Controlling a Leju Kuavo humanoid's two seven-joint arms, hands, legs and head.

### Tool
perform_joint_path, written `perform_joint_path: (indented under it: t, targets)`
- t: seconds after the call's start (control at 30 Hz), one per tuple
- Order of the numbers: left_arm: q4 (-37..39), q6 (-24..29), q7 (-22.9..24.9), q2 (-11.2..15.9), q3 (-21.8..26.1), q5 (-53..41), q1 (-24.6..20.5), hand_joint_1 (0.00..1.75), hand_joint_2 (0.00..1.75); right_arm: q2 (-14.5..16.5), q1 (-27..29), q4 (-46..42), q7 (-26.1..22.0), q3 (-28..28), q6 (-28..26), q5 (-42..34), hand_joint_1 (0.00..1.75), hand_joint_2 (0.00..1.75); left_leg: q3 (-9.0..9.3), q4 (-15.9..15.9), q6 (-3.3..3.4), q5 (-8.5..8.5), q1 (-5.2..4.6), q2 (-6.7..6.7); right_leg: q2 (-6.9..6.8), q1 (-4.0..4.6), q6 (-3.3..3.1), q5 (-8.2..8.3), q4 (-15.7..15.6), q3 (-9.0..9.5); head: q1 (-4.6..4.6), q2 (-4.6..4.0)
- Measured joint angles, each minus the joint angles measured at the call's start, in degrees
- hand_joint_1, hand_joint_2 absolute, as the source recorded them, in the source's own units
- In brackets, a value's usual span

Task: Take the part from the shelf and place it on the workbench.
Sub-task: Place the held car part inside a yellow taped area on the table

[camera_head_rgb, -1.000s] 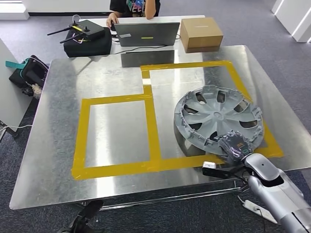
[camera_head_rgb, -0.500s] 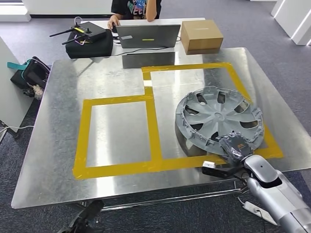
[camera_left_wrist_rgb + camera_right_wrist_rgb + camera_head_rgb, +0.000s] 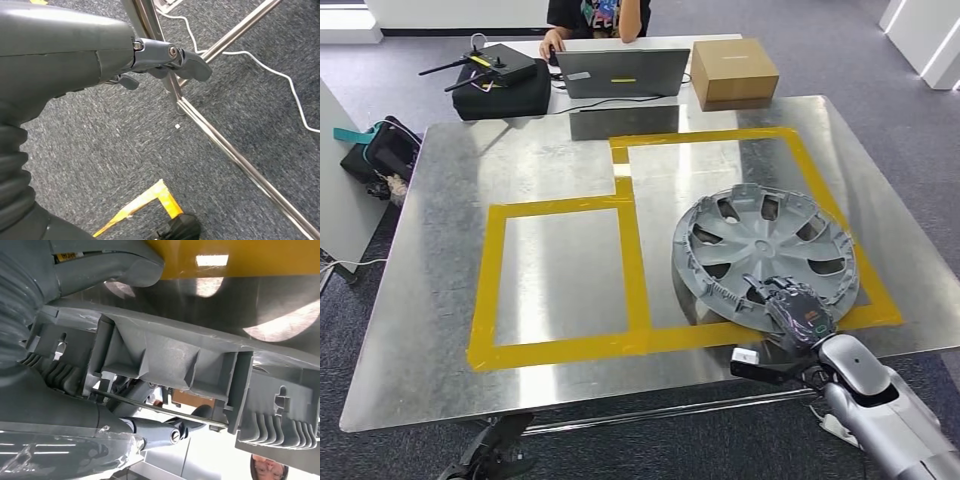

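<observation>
The right robot hand (image 3: 794,312) is gripping the near rim of one grey hubcap (image 3: 765,252), thumb on one face and fingers on the other, while the left robot hand (image 3: 166,57) is hanging over the carpet, fingers loosely apart and holding nothing. The hubcap is held up off the worktop (image 3: 433,300), over the right of two yellow tape frames (image 3: 622,345). Beyond are sitting one laptop (image 3: 623,71), one cardboard box (image 3: 733,70) and one person (image 3: 595,15)
</observation>
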Motion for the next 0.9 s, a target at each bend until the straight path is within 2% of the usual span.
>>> perform_joint_path:
  t: [0.23,0.4,0.53,0.67,0.8,0.9]
  targets:
    - [0.00,0.02,1.10,0.11,-0.96,-0.27,0.24,0.00,0.00,0.01,2.01,-1.76,-0.16,-1.88,0.98,-2.98,0.00,1.75,-0.03,0.00,0.01,-0.02,-0.01,-0.01,-0.03,-0.01,0.00,-0.01,0.00,0.00,0.00,0.00]
    - [0.00,0.44,1.20,0.25,-1.77,-0.52,0.35,0.00,0.00,1.06,4.20,-3.39,-4.33,-4.64,3.56,-13.99,0.00,1.75,-0.07,0.00,0.01,-0.02,-0.01,-0.01,-0.03,0.00,0.00,-0.01,0.00,0.01,0.00,0.00]
    - [0.00,1.01,0.73,0.31,-2.32,0.49,0.80,0.00,0.00,4.43,6.62,-5.15,-7.22,-8.59,4.29,-24.91,0.00,1.75,-0.13,-0.01,0.00,-0.02,-0.01,-0.01,-0.04,0.02,-0.01,-0.01,0.02,-0.08,-0.01,0.00]
    - [0.00,0.95,0.61,0.32,-1.84,4.07,1.31,0.00,0.00,8.85,7.97,-7.02,-9.30,-14.37,0.07,-31.92,0.00,1.75,-0.18,-0.03,0.00,-0.01,0.01,-0.01,-0.05,0.04,-0.04,-0.03,0.03,-0.14,-0.01,0.00]
    - [0.00,1.14,0.61,0.34,-1.56,4.32,1.50,0.00,0.00,13.20,8.72,-8.76,-11.13,-20.04,-3.75,-35.88,0.00,1.75,-0.21,-0.03,0.00,-0.01,0.02,-0.01,-0.05,0.04,-0.06,-0.04,0.02,-0.17,-0.01,0.00]
    - [0.00,1.27,0.61,0.38,-1.40,4.28,1.57,0.00,0.00,15.30,9.23,-9.73,-11.94,-22.66,-5.31,-36.82,0.00,1.75,-0.25,-0.03,0.00,-0.02,0.01,-0.01,-0.04,0.03,-0.06,-0.05,0.02,-0.20,-0.01,0.00]
